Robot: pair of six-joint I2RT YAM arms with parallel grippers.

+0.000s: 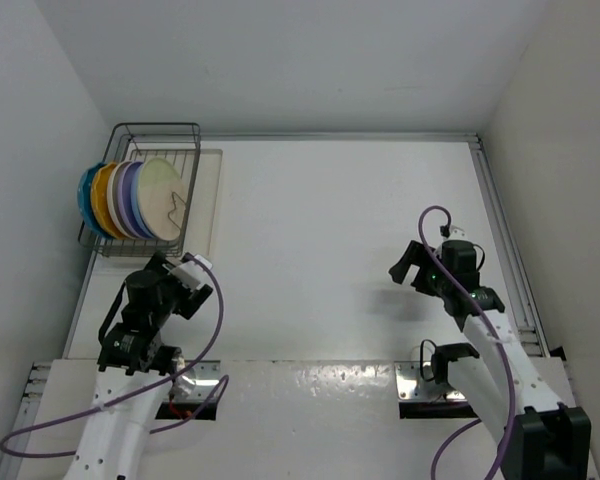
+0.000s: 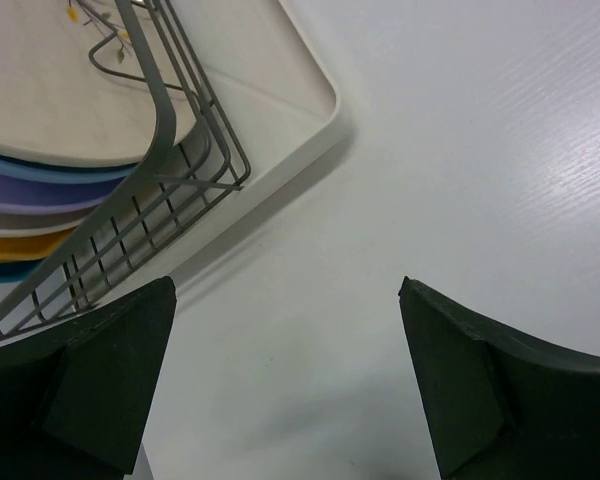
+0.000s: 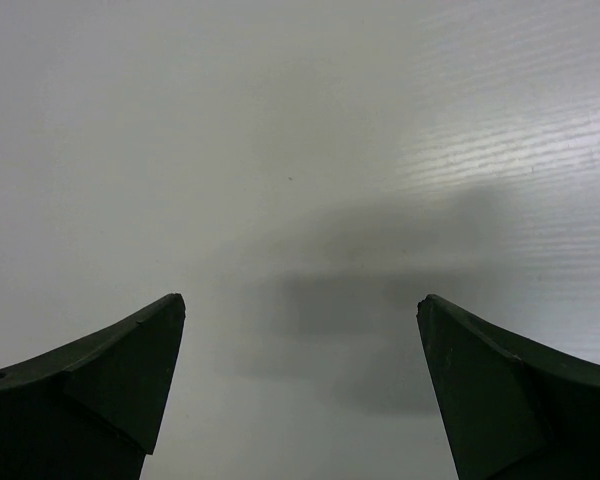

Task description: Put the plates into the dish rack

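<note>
Dark grey wire forms the dish rack (image 1: 152, 150), which sits in the upper left of the overhead frame on a cream drip tray (image 1: 210, 200), close to the left wall. All six plates stand on edge inside it, packed face to face in one row. The teal plate (image 1: 83, 196) is farthest left. After it come the orange plate (image 1: 101, 198), a pale cream plate (image 1: 114, 200), the lavender plate (image 1: 127, 203) and the light blue plate (image 1: 137, 200). The cream-and-pale-green plate (image 1: 160, 195) is at the right end of the row, its face showing a small line mark.

The left end effector (image 2: 287, 290) hangs over the white bench (image 1: 340, 220) just below the rack's lower right corner in the overhead frame. Its fingers are spread wide and grasp nothing. In its wrist view the rack's corner wires and the tray's rounded corner fill the upper left, with the stacked plate rims visible through the mesh.

The right end effector (image 3: 302, 300) is at centre right of the overhead frame, well apart from the rack. It is likewise released, with its dark fingers parted above bare bench and only its shadow beneath.
</note>
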